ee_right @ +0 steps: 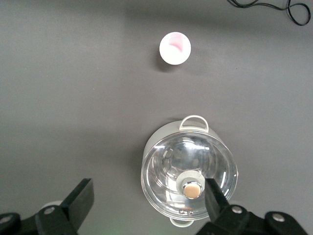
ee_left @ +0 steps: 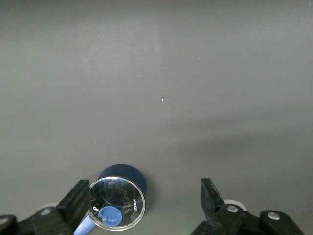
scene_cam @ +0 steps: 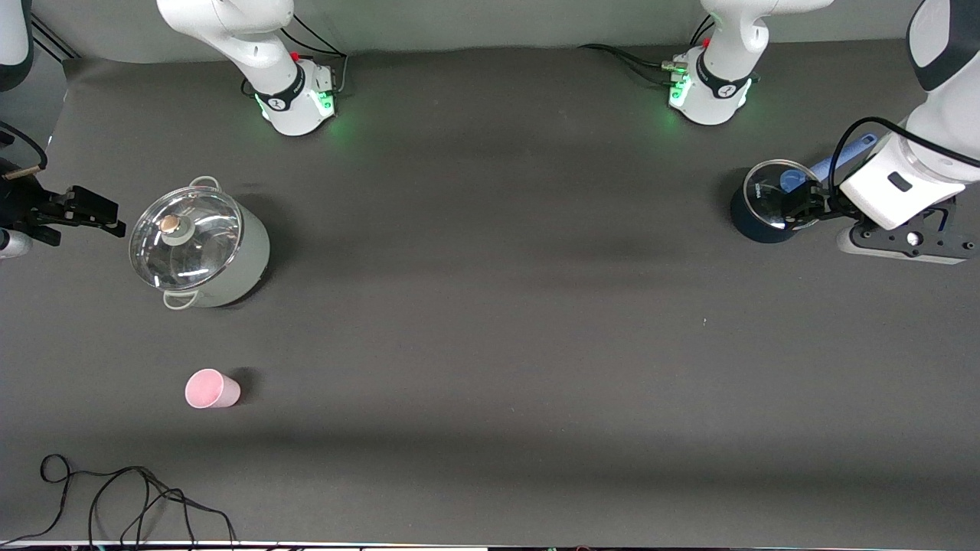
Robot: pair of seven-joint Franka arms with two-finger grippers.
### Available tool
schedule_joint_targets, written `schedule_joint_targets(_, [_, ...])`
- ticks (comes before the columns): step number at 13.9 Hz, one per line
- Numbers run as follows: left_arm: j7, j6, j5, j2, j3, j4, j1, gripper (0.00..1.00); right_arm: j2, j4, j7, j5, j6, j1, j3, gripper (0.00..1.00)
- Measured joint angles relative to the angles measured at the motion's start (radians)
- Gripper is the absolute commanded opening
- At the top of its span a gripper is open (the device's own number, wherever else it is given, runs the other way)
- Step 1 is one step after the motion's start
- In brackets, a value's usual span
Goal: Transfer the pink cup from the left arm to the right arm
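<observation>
Right wrist view shows pink cup (ee_right: 175,47) mouth-up; both hands, left hand (ee_left: 146,203) and right hand (ee_right: 149,198), spread.

Pale pink cup (scene_cam: 212,389) apparently upright on table

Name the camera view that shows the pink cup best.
The right wrist view: the pink cup shows from above, upright, open mouth visible. The front view shows it smaller, nearer the camera than the lidded pot. The left wrist view misses it.
</observation>
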Motion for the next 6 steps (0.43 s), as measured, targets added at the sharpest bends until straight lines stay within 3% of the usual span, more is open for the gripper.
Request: schedule_joint_targets(6, [0.0,-0.017,0.0,0.0,0.001,0.001,0.009,1.0,0.0,0.0,0.0,0.0,0.0,0.0,0.0,1.0])
